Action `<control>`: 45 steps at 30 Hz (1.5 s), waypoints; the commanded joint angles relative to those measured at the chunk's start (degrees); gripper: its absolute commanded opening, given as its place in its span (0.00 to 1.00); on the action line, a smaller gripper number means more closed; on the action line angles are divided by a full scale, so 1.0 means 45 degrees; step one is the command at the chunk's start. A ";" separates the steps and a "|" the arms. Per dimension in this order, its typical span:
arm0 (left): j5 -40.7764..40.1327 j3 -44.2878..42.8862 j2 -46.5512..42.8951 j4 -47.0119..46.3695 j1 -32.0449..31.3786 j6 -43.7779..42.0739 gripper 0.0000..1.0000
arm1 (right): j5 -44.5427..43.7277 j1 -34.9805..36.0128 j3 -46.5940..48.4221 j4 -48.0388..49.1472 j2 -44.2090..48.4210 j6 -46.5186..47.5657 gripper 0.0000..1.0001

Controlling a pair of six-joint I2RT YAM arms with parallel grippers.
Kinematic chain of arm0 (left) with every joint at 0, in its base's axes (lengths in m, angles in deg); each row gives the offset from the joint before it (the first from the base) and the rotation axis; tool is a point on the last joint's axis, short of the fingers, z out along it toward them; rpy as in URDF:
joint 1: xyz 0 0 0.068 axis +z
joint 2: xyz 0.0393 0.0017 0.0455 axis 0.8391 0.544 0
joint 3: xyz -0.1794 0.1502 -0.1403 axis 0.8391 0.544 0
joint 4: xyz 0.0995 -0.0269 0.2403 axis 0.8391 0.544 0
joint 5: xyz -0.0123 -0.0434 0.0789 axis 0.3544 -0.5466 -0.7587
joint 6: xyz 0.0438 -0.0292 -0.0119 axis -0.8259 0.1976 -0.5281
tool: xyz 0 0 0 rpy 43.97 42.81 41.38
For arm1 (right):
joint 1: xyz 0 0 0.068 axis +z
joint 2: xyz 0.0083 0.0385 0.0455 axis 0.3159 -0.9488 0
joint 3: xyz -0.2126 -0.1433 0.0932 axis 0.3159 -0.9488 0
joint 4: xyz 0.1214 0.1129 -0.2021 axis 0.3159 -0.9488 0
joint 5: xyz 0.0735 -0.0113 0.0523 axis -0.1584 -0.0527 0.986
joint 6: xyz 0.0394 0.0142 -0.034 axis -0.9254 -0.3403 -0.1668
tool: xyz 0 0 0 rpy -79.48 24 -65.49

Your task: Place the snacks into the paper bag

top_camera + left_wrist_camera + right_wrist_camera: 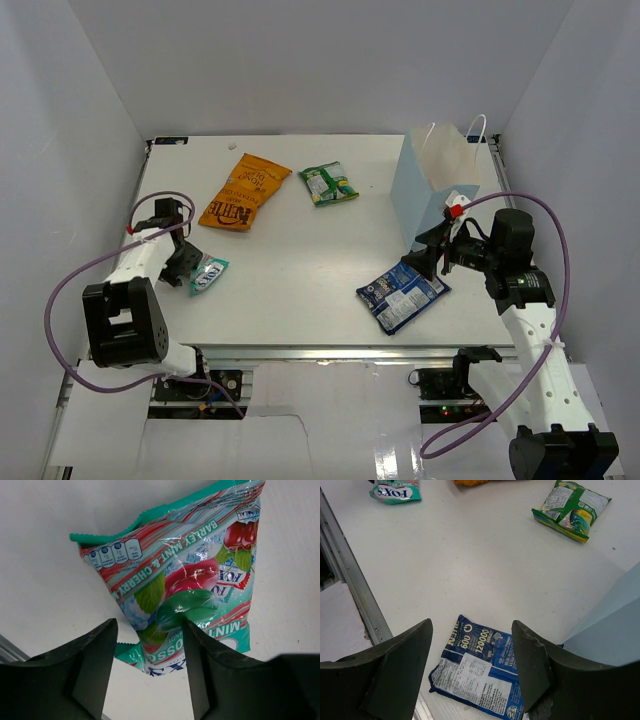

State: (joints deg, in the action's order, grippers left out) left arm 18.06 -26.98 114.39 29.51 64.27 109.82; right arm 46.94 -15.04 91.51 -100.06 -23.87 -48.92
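Looking at your left end effector (148, 640), its fingers are apart, with the near end of the small teal packet (190, 570) lying between them on the tabletop (45, 580). Your right end effector (470, 645) hangs spread apart over the blue-and-white packet (475, 675), with the paper bag (615, 625) just behind it.

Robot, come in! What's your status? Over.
Left gripper open around teal packet. Right gripper open over blue packet. Paper bag upright, nothing blocking it.

2 white arms (140, 262), black joints (120, 320) and grippers (190, 270), purple cables (566, 262).
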 commanded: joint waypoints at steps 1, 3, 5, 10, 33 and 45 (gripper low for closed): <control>0.0863 -0.0437 0.0386 -0.0727 0.0308 -0.0811 0.64 | 0.0430 -0.0008 -0.0018 0.0322 0.0155 0.0178 0.71; 0.1060 -0.0417 0.0602 -0.0922 0.0445 -0.1065 0.52 | 0.0508 -0.0008 -0.0057 0.0322 0.0174 0.0178 0.71; 0.1294 -0.0339 0.0525 -0.1040 0.0484 -0.1299 0.42 | 0.0586 -0.0008 -0.0076 0.0322 0.0175 0.0217 0.71; 0.2484 -0.0086 -0.0450 -0.1801 0.0485 -0.2373 0.11 | 0.0996 -0.0008 -0.0174 0.0127 0.0506 0.0858 0.71; 1.5846 0.2298 -0.5140 -1.0937 -0.5173 -0.2591 0.00 | -0.0208 0.4029 0.2133 0.2250 -0.2032 -0.4068 0.78; 1.5182 0.1653 -0.4320 -1.2349 -0.7209 -0.2160 0.00 | -0.1758 0.5538 0.1857 0.5048 -0.4275 -0.8629 0.89</control>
State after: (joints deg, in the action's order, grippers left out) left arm 86.14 -16.84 94.74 -22.32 33.65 99.99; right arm 39.25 9.42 99.71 -83.27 -41.60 -80.83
